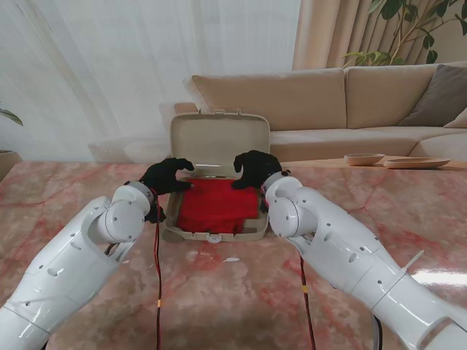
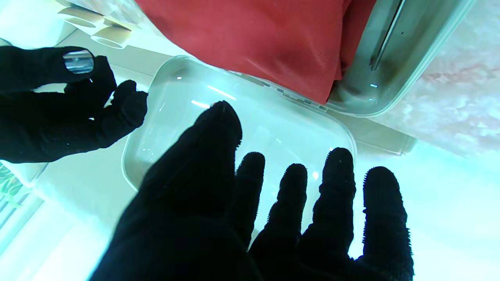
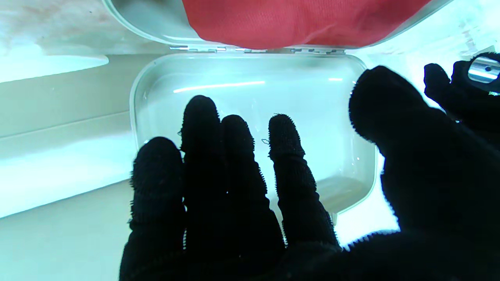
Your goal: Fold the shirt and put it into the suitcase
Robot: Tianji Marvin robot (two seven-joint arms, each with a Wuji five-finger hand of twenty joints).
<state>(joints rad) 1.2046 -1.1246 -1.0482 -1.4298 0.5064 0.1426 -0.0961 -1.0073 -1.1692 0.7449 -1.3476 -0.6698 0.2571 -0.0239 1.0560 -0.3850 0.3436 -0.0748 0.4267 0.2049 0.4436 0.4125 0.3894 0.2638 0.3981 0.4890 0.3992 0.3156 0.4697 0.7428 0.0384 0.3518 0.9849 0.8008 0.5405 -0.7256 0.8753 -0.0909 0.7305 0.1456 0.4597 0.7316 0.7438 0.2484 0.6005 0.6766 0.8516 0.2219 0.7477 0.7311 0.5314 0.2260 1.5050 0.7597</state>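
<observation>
Table (image 1: pixel 233 292): one, pink marble, carrying one suitcase.
Suitcase (image 1: pixel 217 235): one, beige, lid (image 1: pixel 219 142) upright.
Shirt (image 1: pixel 217 206): one, red, folded, lying inside the suitcase base.
Left hand (image 1: pixel 166 176): fingers spread, empty, above the shirt's far left corner.
Right hand (image 1: pixel 255 169): fingers spread, empty, above the far right corner.

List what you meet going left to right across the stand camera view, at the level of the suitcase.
left hand → red shirt in the suitcase → right hand
</observation>
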